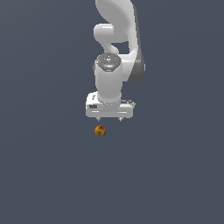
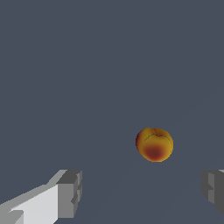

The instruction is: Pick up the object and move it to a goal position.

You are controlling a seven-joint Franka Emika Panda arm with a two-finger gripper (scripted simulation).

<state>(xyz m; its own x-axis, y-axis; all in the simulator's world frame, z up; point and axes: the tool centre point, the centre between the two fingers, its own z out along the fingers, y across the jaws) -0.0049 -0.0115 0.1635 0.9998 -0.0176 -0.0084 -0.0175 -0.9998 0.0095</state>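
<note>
The object is a tiny orange-yellow ball with red patches, apple-like, lying on the flat grey floor. In the exterior view it sits just below my white gripper, a little toward that view's left of the gripper's middle. The gripper points down and is open and empty, its two short fingertips spread wide. In the wrist view the ball lies ahead of the gripper, between the lines of the two grey fingertips, nearer the other fingertip. Nothing touches the ball.
The floor is a plain dark grey-blue surface with no other objects or edges in view. The white arm rises behind the gripper toward the top of the exterior view.
</note>
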